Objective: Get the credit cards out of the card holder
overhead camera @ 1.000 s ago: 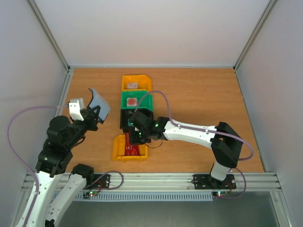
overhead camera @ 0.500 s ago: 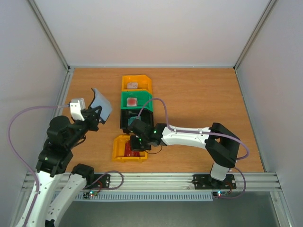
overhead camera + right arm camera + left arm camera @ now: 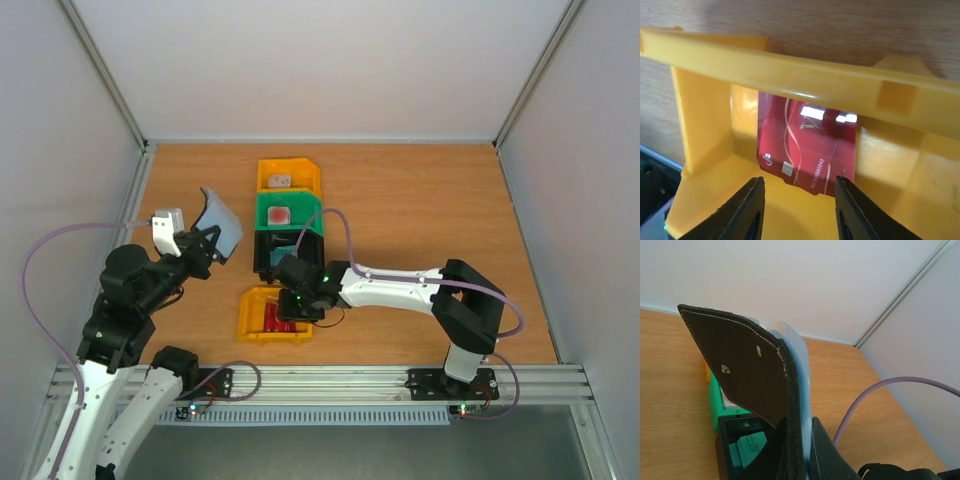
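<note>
Lowered into the yellow bin [image 3: 790,75], right gripper [image 3: 799,187] parts its jaws, glossy red credit card [image 3: 807,145] just beyond; left gripper [image 3: 800,452] pinches the dark card holder [image 3: 747,372]

The left arm [image 3: 125,290] is standing folded at the lower left of the top view, wrist angling up and right, and the left gripper [image 3: 203,247] is pinching its jaws tight on the card holder [image 3: 222,225] (its dark fingers [image 3: 825,455] are showing at the bottom of the wrist view). The right arm [image 3: 400,285] is lying stretched leftward from the lower right, elbow bent; the right gripper [image 3: 288,308] is pointing down at lower centre, jaws standing apart.
</note>
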Action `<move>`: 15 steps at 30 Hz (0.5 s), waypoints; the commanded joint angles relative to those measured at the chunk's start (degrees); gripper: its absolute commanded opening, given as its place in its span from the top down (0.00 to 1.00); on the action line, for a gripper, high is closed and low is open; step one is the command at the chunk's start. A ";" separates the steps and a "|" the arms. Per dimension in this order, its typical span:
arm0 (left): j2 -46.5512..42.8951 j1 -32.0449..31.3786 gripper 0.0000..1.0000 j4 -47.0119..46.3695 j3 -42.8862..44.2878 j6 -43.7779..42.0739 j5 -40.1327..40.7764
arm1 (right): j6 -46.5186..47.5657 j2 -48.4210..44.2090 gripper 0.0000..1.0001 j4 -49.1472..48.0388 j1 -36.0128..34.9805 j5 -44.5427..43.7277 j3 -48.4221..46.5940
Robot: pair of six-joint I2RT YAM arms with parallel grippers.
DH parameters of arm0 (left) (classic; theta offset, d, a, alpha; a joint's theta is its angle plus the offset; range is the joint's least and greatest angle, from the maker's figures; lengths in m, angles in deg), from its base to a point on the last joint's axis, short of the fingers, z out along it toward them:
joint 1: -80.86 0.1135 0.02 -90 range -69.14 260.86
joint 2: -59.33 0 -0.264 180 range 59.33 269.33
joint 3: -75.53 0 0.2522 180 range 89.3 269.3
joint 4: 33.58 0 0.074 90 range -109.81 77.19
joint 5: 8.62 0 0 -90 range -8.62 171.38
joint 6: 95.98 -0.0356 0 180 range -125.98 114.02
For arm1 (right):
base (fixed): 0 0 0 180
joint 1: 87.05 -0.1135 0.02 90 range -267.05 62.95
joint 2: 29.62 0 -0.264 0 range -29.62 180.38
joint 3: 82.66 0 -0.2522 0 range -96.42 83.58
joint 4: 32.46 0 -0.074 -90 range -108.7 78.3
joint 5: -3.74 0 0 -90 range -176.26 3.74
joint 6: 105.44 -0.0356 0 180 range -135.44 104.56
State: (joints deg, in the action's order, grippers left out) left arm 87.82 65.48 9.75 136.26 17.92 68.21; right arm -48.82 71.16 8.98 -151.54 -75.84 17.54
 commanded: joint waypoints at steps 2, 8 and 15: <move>0.70 0.37 1.00 -5.75 -0.63 1.04 -4.04 | 4.72 -2.87 0.58 13.17 -0.46 -7.62 -7.72; 0.77 0.35 1.00 -14.71 -2.53 0.33 -16.39 | 15.56 -7.88 0.54 23.29 -0.46 -10.24 -19.10; 1.50 0.31 1.00 -47.91 -7.87 11.28 -41.84 | 38.86 -23.99 0.43 34.57 1.99 -14.78 -23.64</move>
State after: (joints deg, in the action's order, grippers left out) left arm 88.56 65.53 -9.31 131.53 20.47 44.35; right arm -26.44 56.99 32.85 -151.45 -86.03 -5.19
